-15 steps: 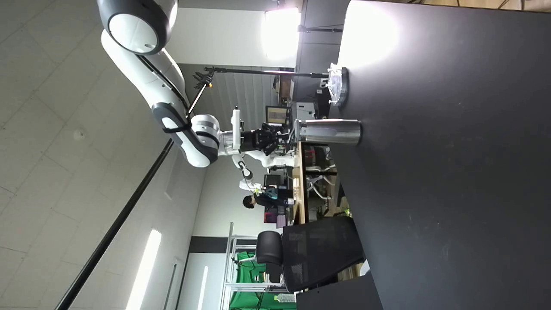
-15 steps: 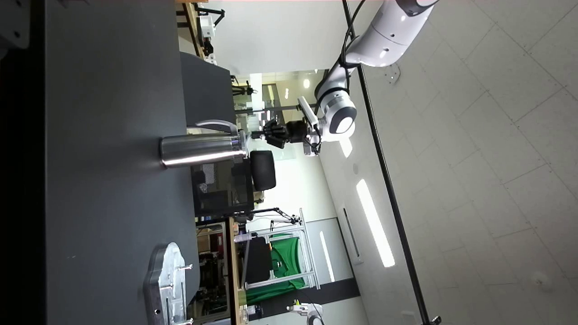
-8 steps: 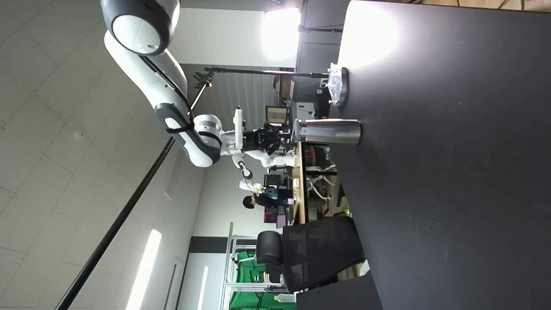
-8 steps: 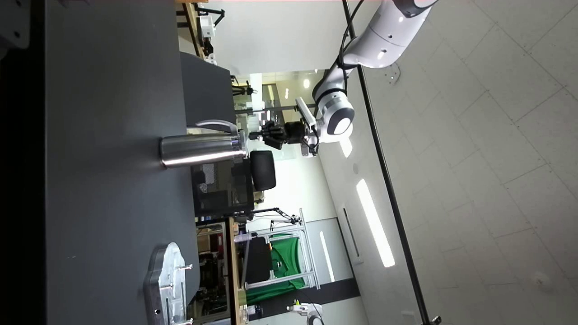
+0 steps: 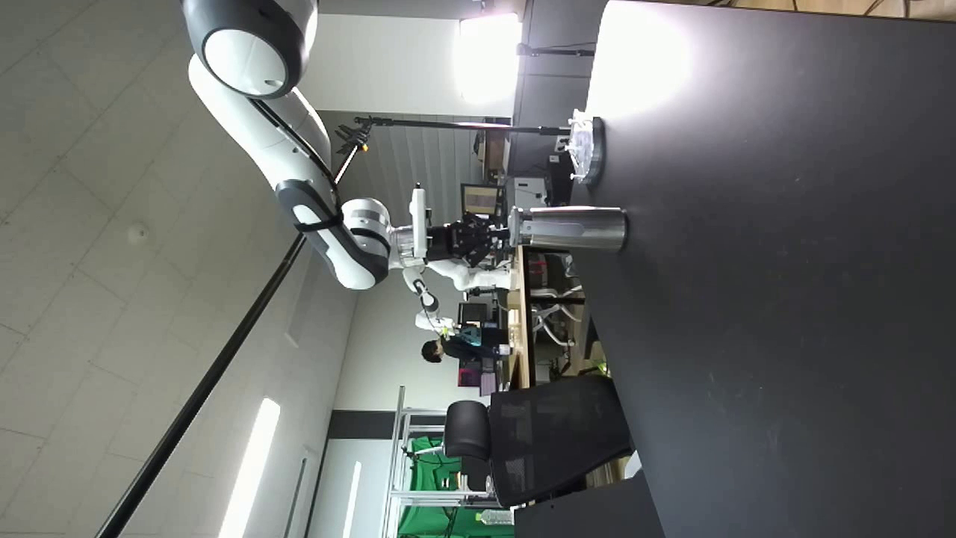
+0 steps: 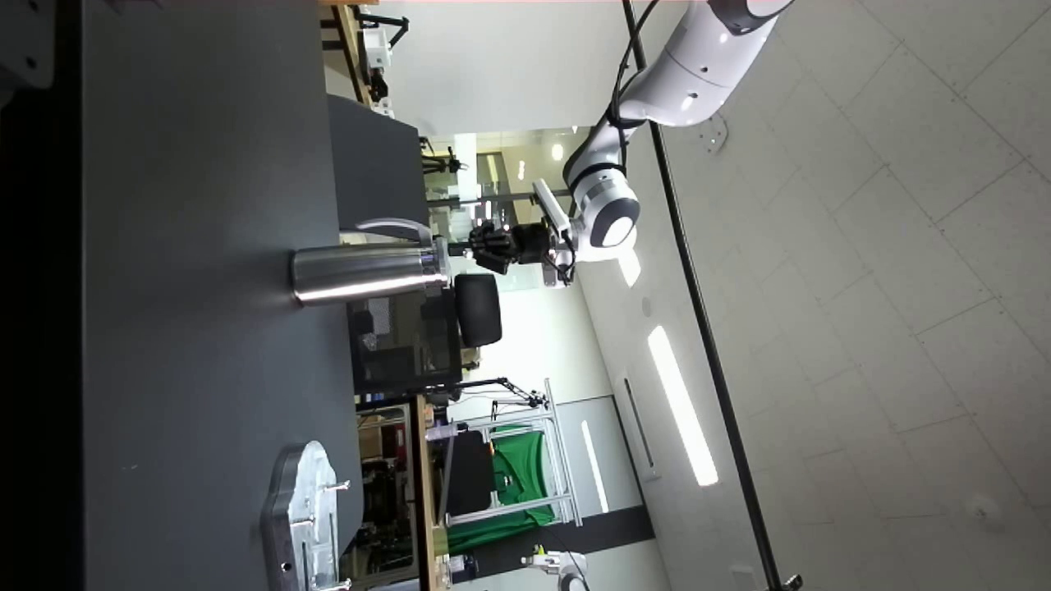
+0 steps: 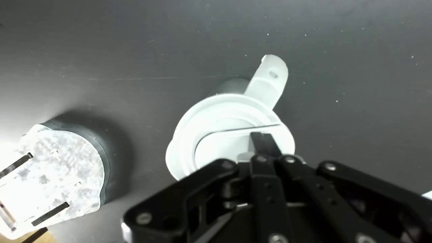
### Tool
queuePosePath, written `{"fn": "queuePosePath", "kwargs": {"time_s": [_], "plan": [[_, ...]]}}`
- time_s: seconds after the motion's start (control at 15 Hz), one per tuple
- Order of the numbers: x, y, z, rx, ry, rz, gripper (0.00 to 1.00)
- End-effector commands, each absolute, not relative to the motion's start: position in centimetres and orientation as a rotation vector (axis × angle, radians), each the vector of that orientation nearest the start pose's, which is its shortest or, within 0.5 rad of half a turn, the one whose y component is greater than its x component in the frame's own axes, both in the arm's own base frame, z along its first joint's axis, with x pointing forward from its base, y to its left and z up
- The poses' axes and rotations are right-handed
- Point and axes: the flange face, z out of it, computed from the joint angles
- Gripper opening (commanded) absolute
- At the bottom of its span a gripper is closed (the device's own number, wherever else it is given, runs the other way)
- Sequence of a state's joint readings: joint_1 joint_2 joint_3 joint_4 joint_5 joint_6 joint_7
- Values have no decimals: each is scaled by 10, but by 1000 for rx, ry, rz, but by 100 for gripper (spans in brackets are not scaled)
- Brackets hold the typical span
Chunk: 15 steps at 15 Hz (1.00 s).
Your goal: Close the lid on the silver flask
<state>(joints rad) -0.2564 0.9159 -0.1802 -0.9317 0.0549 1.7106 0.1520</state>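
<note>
Jaws lower; lid face [image 7: 224, 145] wrist-only

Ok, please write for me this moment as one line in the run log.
silver flask: upright on table | gripper: shut, pointing down at lid | contact: unclear | lid fully closed: cannot tell

One flask [image 5: 573, 229] with one lid [image 7: 216, 146] stands below the jaws of one gripper [image 7: 263, 139]; one slab [image 7: 67, 170] lies apart from them.
</note>
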Motion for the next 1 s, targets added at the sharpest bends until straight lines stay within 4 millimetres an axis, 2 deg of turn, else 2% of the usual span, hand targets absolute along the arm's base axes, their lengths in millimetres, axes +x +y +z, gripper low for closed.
{"fn": "queuePosePath", "kwargs": {"time_s": [0.0,0.67,0.93], "plan": [[719,-273,317,-3114,893,242,0],[727,-247,307,-3300,811,278,0],[732,-240,306,-3294,789,219,0]]}}
